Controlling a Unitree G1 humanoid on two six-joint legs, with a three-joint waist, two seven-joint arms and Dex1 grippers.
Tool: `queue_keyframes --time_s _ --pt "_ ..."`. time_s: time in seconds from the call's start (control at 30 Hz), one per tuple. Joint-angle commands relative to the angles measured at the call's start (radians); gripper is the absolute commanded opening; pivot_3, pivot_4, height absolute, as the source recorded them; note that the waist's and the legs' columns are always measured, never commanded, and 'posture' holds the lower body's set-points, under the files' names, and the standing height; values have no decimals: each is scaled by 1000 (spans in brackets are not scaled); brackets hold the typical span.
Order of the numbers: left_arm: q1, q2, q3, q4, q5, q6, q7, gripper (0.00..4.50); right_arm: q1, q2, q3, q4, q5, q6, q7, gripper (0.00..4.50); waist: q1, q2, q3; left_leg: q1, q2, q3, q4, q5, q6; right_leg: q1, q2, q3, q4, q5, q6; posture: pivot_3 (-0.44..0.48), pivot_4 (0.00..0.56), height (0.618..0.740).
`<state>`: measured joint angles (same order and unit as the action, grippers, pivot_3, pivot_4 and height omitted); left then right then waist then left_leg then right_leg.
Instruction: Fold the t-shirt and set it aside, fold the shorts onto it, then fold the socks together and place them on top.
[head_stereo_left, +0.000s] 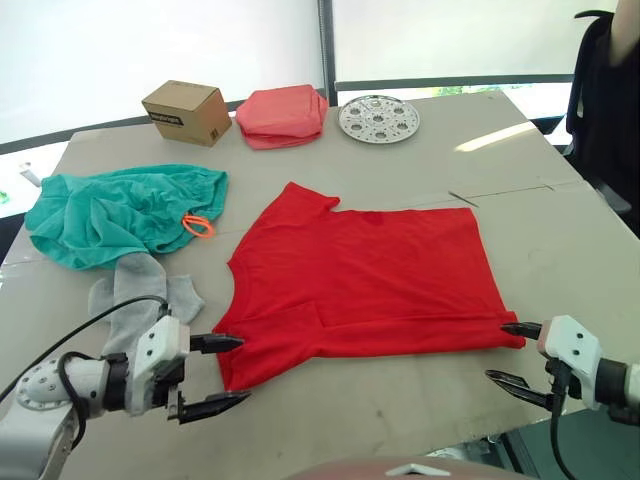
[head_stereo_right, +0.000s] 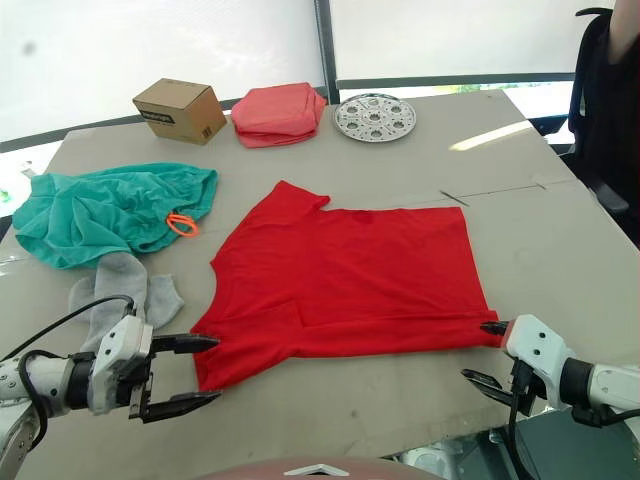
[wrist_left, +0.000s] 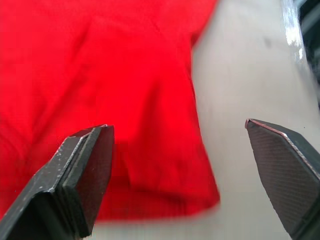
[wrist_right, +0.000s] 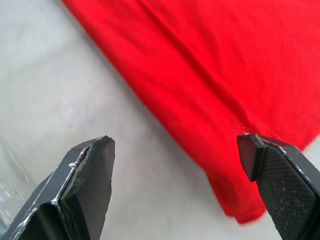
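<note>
On the grey table (head_stereo_left: 560, 230), the t-shirt (head_stereo_left: 365, 285) lies spread flat near the front edge, not yet folded in half, with only a crease running along its near side. At its near-left corner, the left gripper (head_stereo_left: 218, 372) is poised with its two black fingers wide apart, one fingertip over the cloth edge and the other over bare table just in front; the left wrist view confirms the red corner lying between them. At the near-right corner, the right gripper (head_stereo_left: 518, 352) is likewise parted, its upper fingertip touching or just beside the corner of the cloth, the lower one out over the table; neither gripper holds anything.

Well to the left lie the shorts (head_stereo_left: 120, 215), crumpled, with the orange drawstring loop (head_stereo_left: 198, 225) at their right edge. Just in front of them, the socks (head_stereo_left: 140, 290) rest loosely together. At the far side stand a cardboard box (head_stereo_left: 186, 112), a salmon-pink cloth bundle (head_stereo_left: 281, 115) and a perforated metal disc (head_stereo_left: 378, 118), none of them part of the work.

Step in hand, by judgement: folding the t-shirt, the first of three; the shorts and socks appear untouched. The next move calls for both grippers to close on the two near corners at once, pinching all layers, then to lift evenly and carry the edge toward the far hem. An uneven grip would likely skew the fold.
</note>
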<state>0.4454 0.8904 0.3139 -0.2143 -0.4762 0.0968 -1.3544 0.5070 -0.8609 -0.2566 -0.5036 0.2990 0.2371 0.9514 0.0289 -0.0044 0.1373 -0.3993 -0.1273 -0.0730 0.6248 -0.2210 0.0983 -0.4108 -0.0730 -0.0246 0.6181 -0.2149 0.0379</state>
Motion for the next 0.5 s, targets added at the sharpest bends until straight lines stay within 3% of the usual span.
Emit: queue_keyframes --time_s 0.03,0.23,0.27,0.33,0.37,0.5 --pt "43 -19 31 7 39 -131 -26 4464 21 -20 -29 24 -40 -90 36 4129 0 0 1 0 0 0 0 0 0 0 0 0 0 0 0 0 150 740" --pt "51 -68 -13 56 145 -307 22 4464 19 -18 -22 75 -59 -150 56 4129 5 0 2 0 0 0 0 0 0 0 0 0 0 0 0 0 150 740" --pt "48 -74 -23 68 167 -339 31 4239 12 -16 -19 84 -64 -156 54 3577 8 -1 2 0 0 0 0 0 0 0 0 0 0 0 0 0 150 740" --pt "46 -82 -34 84 186 -372 44 3736 3 -16 -16 96 -70 -163 51 2911 9 -1 2 0 0 0 0 0 0 0 0 0 0 0 0 0 150 740" --pt "45 -88 -33 90 187 -382 55 3210 0 -16 -17 95 -73 -166 51 2383 10 -2 2 0 0 0 0 0 0 0 0 0 0 0 0 0 150 740" --pt "48 -88 -36 105 189 -421 76 1274 0 -23 -20 84 -75 -165 60 2368 10 -2 2 0 0 0 0 0 0 0 0 0 1 0 0 0 150 740"
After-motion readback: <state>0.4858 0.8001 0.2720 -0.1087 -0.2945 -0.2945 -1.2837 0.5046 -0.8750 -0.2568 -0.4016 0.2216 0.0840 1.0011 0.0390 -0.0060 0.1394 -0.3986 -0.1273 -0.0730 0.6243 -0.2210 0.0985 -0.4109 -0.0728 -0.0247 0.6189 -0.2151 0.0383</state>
